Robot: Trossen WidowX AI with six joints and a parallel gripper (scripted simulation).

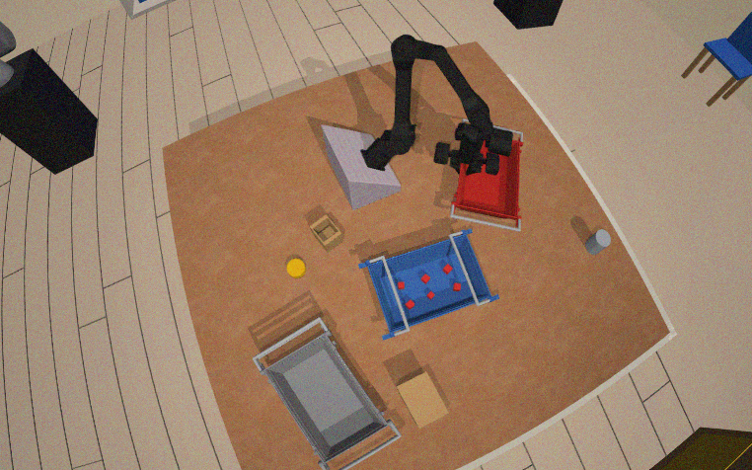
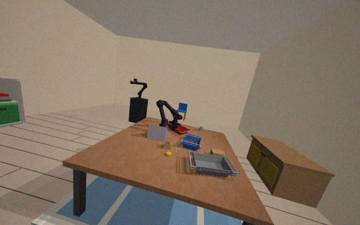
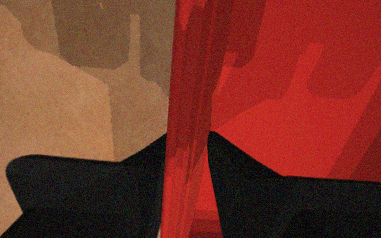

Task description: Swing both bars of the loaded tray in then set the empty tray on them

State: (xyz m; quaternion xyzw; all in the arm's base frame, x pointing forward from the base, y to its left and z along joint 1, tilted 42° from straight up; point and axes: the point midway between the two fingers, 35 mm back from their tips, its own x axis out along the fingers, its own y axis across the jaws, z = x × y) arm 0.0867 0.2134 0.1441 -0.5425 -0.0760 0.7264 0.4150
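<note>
The loaded blue tray stands mid-table with several small red blocks on its floor. Its left wire bar and right wire bar both lie across its top, near the two ends. The empty red tray stands behind it, its bars out over its ends. My gripper is shut on the red tray's long side wall, one finger outside and one inside. The arm hides part of this tray's far half.
A larger grey tray stands at the front. A pale wedge is near the arm's base. A small open box, yellow disc, tan block and grey cylinder stand around the blue tray.
</note>
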